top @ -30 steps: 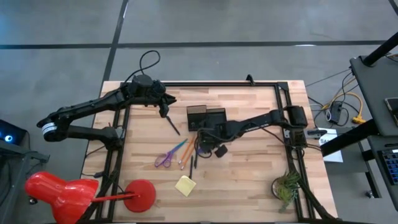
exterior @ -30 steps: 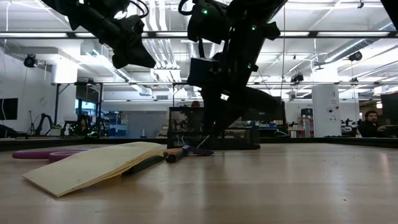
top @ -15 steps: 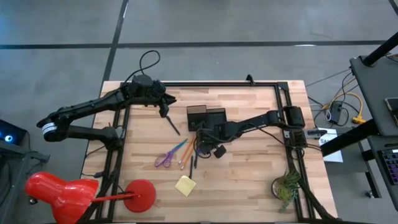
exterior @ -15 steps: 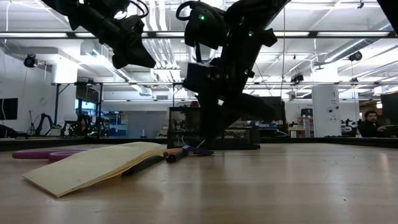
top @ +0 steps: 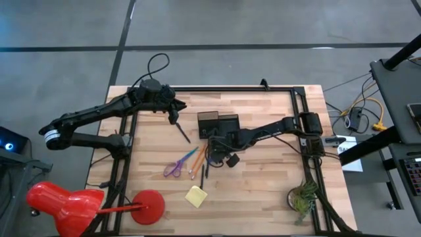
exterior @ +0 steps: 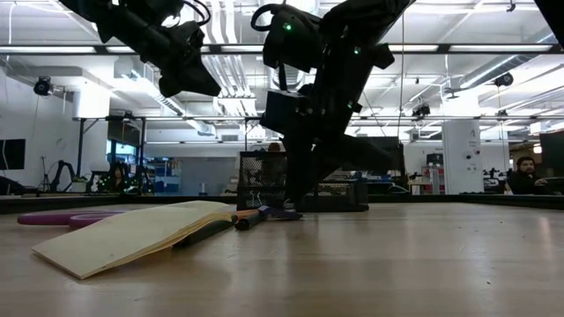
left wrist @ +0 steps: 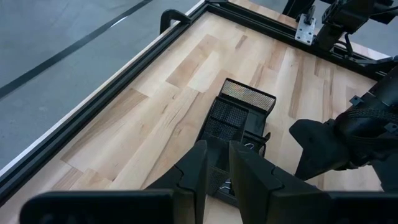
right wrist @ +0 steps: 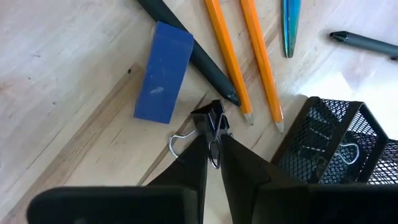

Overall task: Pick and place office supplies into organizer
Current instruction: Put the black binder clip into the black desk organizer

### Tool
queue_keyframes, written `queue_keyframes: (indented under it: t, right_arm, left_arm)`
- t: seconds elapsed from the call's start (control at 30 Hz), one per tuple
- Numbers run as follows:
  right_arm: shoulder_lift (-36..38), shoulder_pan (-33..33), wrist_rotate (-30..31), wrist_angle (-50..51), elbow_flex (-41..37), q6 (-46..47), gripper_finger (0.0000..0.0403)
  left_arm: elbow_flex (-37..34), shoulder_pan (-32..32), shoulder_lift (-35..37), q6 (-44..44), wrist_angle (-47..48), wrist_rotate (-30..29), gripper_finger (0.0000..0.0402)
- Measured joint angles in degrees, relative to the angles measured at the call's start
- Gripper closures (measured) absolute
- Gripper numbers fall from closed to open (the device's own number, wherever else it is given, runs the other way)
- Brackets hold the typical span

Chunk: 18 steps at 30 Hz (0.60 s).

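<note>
Black wire-mesh organizer (right wrist: 329, 152) sits just beside the right gripper (right wrist: 214, 146); boxy, see-through mesh walls, several compartments. One silver wire loop, looks like another clip's handle, shows inside the nearest compartment through the mesh. Other compartments' contents cannot be told.

Right gripper fingers narrowed onto a small black binder clip (right wrist: 211, 121), pinching its black body; the clip's silver wire handle sticks out to one side, resting on the wood. Clip is low, at or barely off the table; cannot tell which.

Just beyond the clip: one blue rectangular eraser (right wrist: 163, 73), matte block, lying flat. Two orange pencils (right wrist: 227, 53), thin, sharpened tips pointing toward the gripper and the organizer. One dark pen (right wrist: 186, 53) crossing between eraser and pencils. The teal blades of the purple-handled scissors and one more dark pen (right wrist: 364, 42) farther out.

High view: purple-handled scissors (top: 173, 168) and one square yellow sticky-note pad (top: 196, 196) lie apart from the right gripper, toward the table's front. Table (top: 263, 191) is pale butcher-block wood strips with a black metal frame.

Left gripper (left wrist: 214, 171) hovers raised, well apart from the right one, fingers close together with a thin gap, nothing between them; the organizer is ahead of it.
</note>
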State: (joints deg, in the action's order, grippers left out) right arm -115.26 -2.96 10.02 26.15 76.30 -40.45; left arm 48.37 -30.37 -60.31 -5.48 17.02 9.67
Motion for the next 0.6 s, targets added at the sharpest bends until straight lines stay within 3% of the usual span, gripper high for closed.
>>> queue_keyframes:
  t: [0.2,0.5,0.6]
  right_arm:
    - [0.1,0.2,0.5,0.1,0.0,4.0,0.037]
    - [4.4,4.4,2.6,0.2,2.9,23.5,0.0394]
    - [5.3,6.0,2.7,0.3,4.0,25.4,0.0395]
  left_arm:
    - [0.0,0.0,0.0,-0.1,0.0,0.0,0.035]
    - [0.0,0.0,0.0,-0.1,0.0,0.0,0.035]
    - [0.0,0.0,0.0,-0.1,0.0,0.0,0.035]
